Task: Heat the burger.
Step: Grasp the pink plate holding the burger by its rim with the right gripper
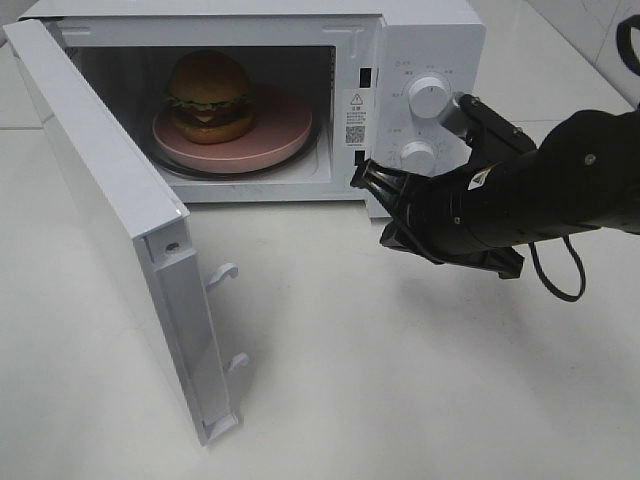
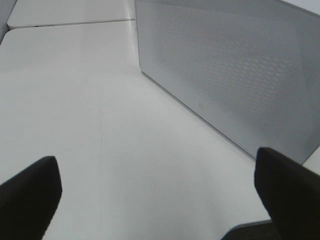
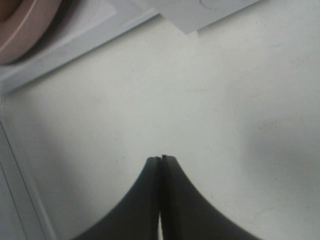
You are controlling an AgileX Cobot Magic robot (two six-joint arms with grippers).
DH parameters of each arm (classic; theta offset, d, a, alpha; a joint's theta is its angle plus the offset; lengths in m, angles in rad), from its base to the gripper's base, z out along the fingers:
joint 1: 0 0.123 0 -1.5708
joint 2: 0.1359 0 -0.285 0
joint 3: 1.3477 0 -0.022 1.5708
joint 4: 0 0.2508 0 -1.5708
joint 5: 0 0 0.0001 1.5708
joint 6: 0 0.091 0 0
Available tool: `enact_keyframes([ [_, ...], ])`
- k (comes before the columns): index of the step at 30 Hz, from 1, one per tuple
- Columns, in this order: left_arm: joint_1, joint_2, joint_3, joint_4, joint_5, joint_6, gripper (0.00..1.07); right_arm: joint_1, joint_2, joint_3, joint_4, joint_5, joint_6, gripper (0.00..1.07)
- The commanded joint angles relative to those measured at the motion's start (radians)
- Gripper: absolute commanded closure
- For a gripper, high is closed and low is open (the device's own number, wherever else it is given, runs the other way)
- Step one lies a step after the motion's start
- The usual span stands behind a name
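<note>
The burger (image 1: 208, 95) has a brown bun, lettuce and a dark patty. It sits on a pink plate (image 1: 270, 140) inside the white microwave (image 1: 430, 40), whose door (image 1: 100, 200) stands wide open to the left. My right gripper (image 1: 362, 176) is shut and empty, low in front of the microwave's control panel, near the lower right corner of the opening. In the right wrist view its fingertips (image 3: 161, 159) are pressed together above the table, with the plate's edge (image 3: 20, 25) in one corner. My left gripper (image 2: 157, 192) is open and empty, facing the door's outer side (image 2: 235, 70). It is outside the exterior view.
Two round knobs (image 1: 430, 95) (image 1: 418, 156) sit on the control panel just behind my right arm. The door has two latch hooks (image 1: 222, 275) on its free edge. The white table (image 1: 400, 380) extends in front of the microwave.
</note>
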Motion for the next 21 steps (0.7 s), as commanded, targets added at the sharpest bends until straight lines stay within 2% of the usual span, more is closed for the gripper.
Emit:
enact_keyframes([
  [1,0.002,-0.015,0.003,-0.006,-0.014,-0.004,0.09,-0.005,-0.033,-0.002,-0.028,0.085,-0.111,1.07],
  [9,0.002,-0.015,0.003,-0.006,-0.014,-0.004,0.09,-0.005,-0.062,-0.120,-0.128,0.490,-0.418,1.07],
  [17,0.002,-0.015,0.003,-0.006,-0.014,-0.004,0.09,-0.005,-0.062,-0.212,-0.258,0.732,-0.655,1.07],
  [21,0.002,-0.015,0.003,-0.006,-0.014,-0.004,0.09,-0.005,-0.062,-0.259,-0.330,0.858,-0.884,1.07],
])
